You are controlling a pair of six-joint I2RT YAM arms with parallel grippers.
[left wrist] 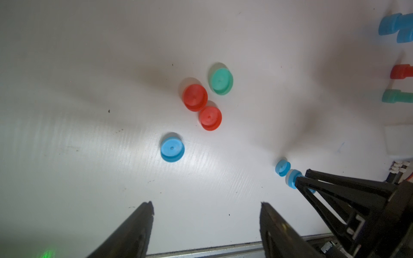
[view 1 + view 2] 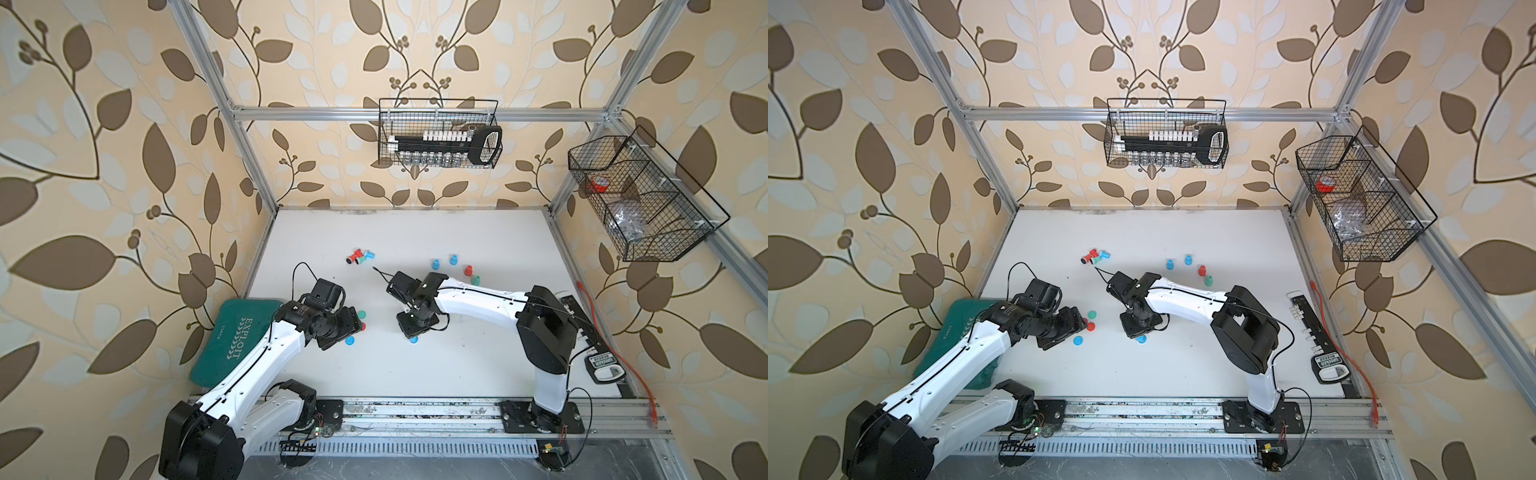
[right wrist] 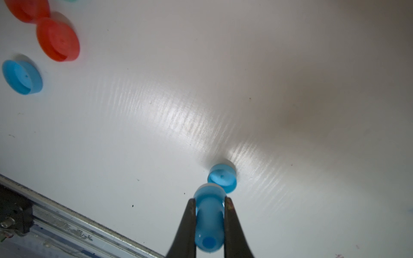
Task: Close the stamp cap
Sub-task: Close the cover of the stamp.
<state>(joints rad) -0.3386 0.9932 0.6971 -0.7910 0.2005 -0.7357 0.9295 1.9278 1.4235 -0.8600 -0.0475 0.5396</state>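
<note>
My right gripper (image 3: pixel 210 199) is shut on a blue stamp (image 3: pixel 209 220), held by its stem with its white-rimmed face pointing down at the table. A blue cap (image 3: pixel 222 177) lies open side up just below that face, and I cannot tell whether they touch. The left wrist view shows the same stamp (image 1: pixel 292 178) and cap (image 1: pixel 282 167) side on. In both top views the cap (image 2: pixel 413 340) (image 2: pixel 1140 338) peeks out under the right wrist. My left gripper (image 1: pixel 206 204) stands open and empty above the bare table, near the loose caps.
Two red caps (image 1: pixel 194 97) (image 1: pixel 210 118), a green cap (image 1: pixel 221 81) and a blue cap (image 1: pixel 172 149) lie loose by the left gripper. Several stamps lie at the back (image 2: pixel 359 256) and several stand at the right (image 2: pixel 468 270). A green pad (image 2: pixel 241 332) lies at the left edge.
</note>
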